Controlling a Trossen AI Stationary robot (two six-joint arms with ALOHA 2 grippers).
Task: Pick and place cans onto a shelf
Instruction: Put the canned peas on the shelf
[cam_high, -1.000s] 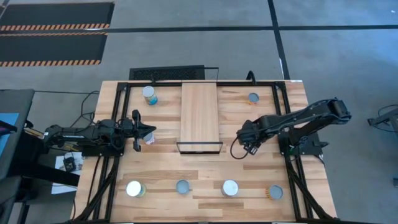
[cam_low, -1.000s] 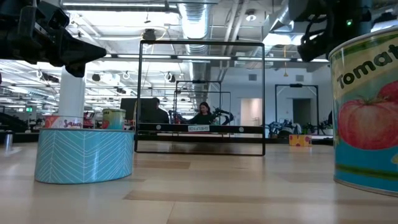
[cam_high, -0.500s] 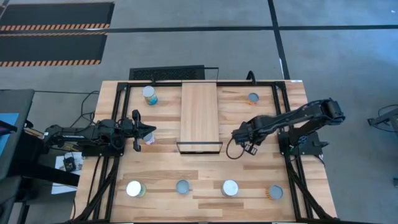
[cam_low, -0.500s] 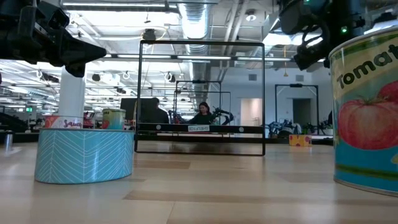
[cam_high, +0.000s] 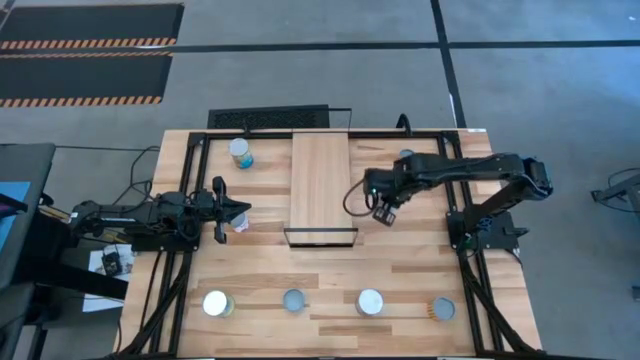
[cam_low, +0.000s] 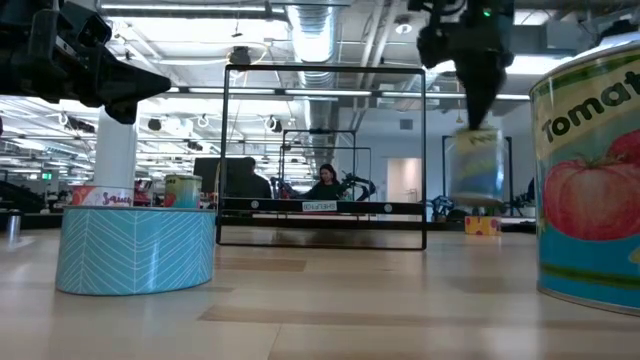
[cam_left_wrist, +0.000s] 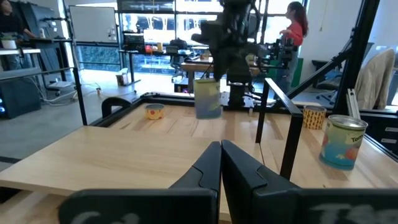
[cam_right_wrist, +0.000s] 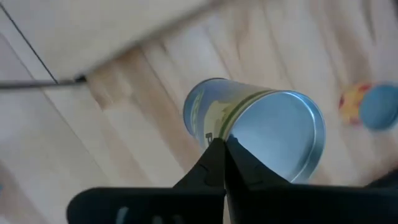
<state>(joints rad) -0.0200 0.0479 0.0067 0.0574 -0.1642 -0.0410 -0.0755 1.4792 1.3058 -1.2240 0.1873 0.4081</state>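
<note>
Right gripper (cam_high: 384, 214), closed on the rim of a can (cam_low: 476, 166), holds it above the desk (cam_high: 400, 270); shelf (cam_high: 321, 180) just beside it. Left gripper (cam_high: 243, 212) closed, empty.

Planked table (cam_high: 250, 270) — cans (cam_high: 293, 300), shelf (cam_high: 321, 180)

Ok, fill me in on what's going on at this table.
The right gripper is beside the shelf's right edge, fingers pinched shut, with a silver-topped can tilted just below them; it is held in the air. The left gripper waits shut on the shelf's other side. No can is on the shelf yet; other cans stand around the table.
</note>
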